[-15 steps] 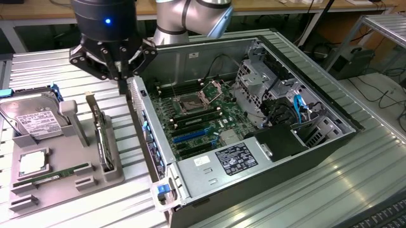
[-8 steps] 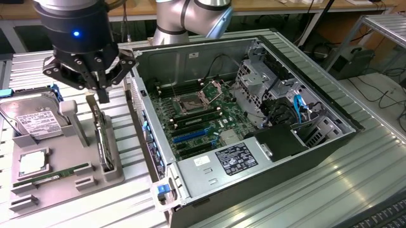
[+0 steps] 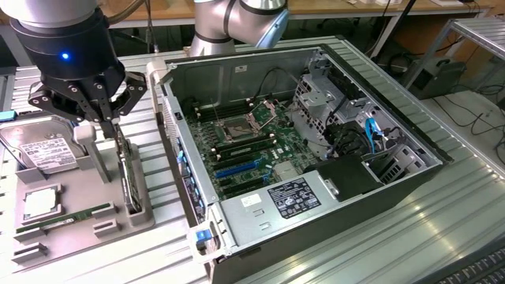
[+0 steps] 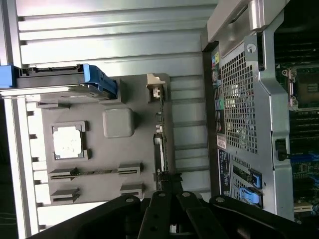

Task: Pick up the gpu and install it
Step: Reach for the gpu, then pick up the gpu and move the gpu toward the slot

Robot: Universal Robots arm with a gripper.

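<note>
I see the gpu (image 3: 125, 168) (image 4: 159, 134) standing on its long edge in a slot of the grey holder tray (image 3: 75, 236) (image 4: 94, 154). The tray is on the exterior view's left, just beside the open computer case (image 3: 236, 68). I think the card is kept upright like this so that its upper edge is free for a grasp from above. The gripper (image 3: 110, 121) (image 4: 168, 181) is directly over the card, pointing straight down. Its fingers are pressed together on the thin top edge, at the card's far end. The gpu sits in its slot and is not lifted yet. The hard drive (image 3: 44, 151) and the memory stick (image 3: 63, 218) lie further left on the same tray. The blue expansion slots (image 3: 236, 168) on the motherboard are unoccupied.
</note>
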